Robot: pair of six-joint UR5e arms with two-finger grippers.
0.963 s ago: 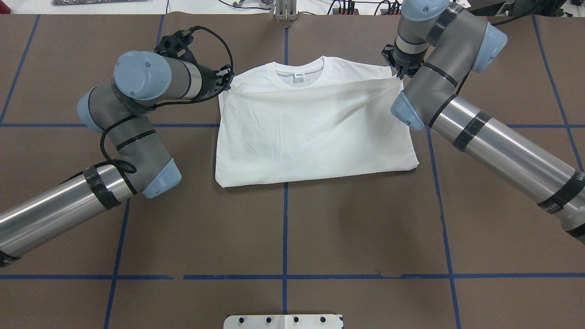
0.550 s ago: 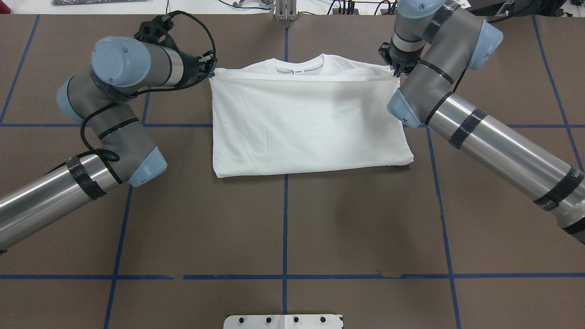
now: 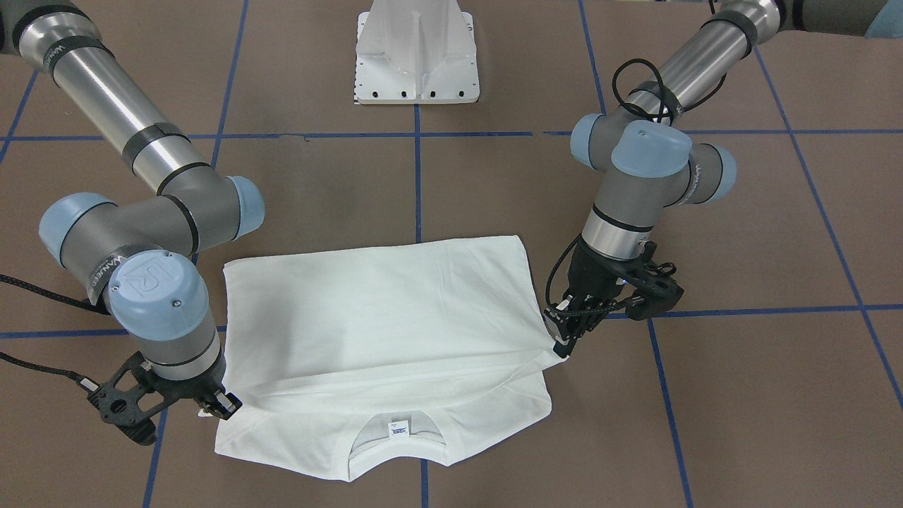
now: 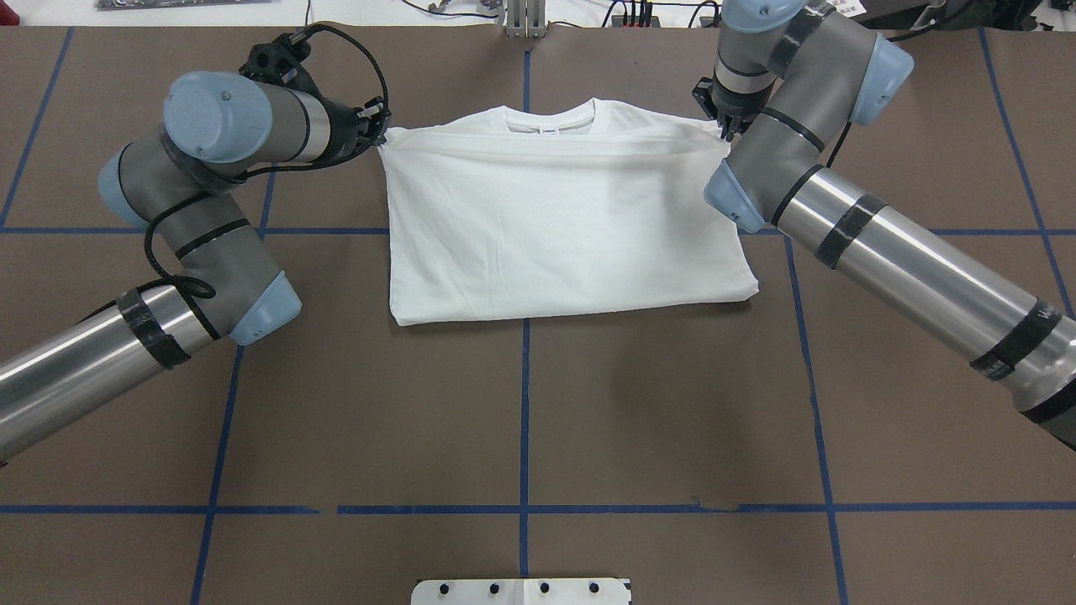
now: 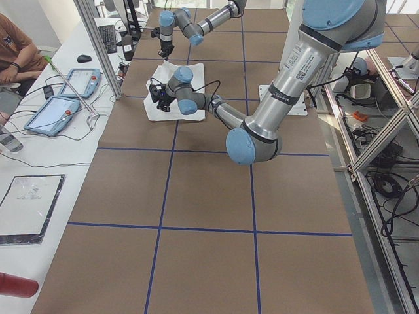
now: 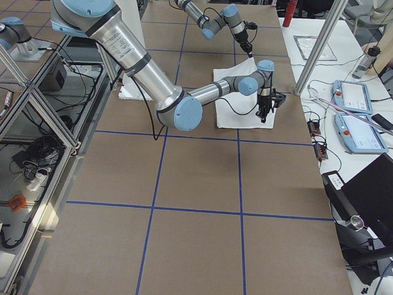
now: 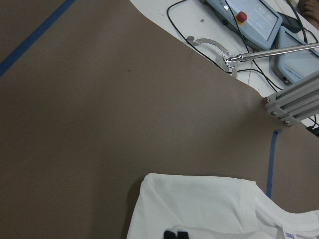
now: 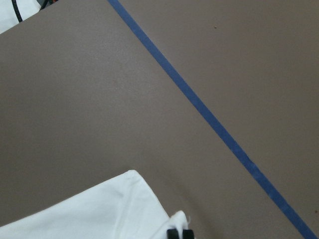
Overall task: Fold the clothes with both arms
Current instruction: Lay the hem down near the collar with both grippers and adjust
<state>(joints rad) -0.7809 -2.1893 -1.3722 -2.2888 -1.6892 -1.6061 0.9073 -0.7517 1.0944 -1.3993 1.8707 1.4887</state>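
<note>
From front, see shirt [image 3: 381, 310] flat on table [image 3: 741, 395], well apart from pedestal [image 3: 416, 56], L gripper [image 3: 562, 344] & R gripper [image 3: 220, 406] each clamped on a corner of folded top layer; from overhead, R arm [image 4: 769, 147] over shirt's edge; from sides, tablets [image 5: 55, 108] on bench [image 5: 39, 157]; at wrists, fingertips [image 7: 169, 234] together on cloth.

From overhead, the right arm [image 4: 761, 160] is covering most of the right gripper [image 4: 724, 128] from you. In both wrist views the lower edge is cutting the fingertips [image 7: 170, 235] down to black stubs; they are probably pinching the shirt [image 4: 563, 227]. The fold is hiding the shirt's lower layer, and the base [image 4: 521, 591] is running off the overhead view's bottom edge.
</note>
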